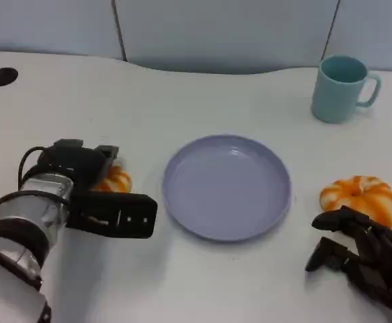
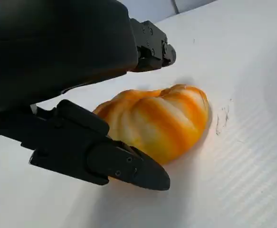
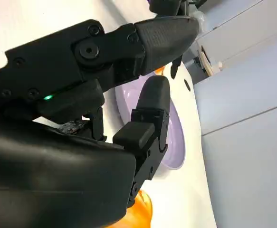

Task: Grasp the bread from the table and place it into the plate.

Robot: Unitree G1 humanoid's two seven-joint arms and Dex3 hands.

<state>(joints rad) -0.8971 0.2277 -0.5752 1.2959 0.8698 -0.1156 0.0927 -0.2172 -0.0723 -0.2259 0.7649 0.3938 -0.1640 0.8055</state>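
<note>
An orange-and-white pumpkin-shaped bread (image 1: 115, 180) lies on the white table, left of the lavender plate (image 1: 182, 202). My left hand (image 1: 95, 198) is over it. In the left wrist view the bread (image 2: 162, 121) rests on the table between my spread fingers (image 2: 124, 166): the lower one touches its side, the upper ones stay off it. A second, similar bread (image 1: 360, 195) lies right of the plate. My right hand (image 1: 364, 259) rests just in front of that one, fingers loosely apart and holding nothing. The right wrist view shows that hand (image 3: 81, 118), the plate (image 3: 176, 128) and a bit of bread (image 3: 142, 211).
A light teal mug (image 1: 340, 87) stands at the back right. Two black round holes (image 1: 3, 75) sit in the table near its far corners. A pale wall panel runs behind the table's far edge.
</note>
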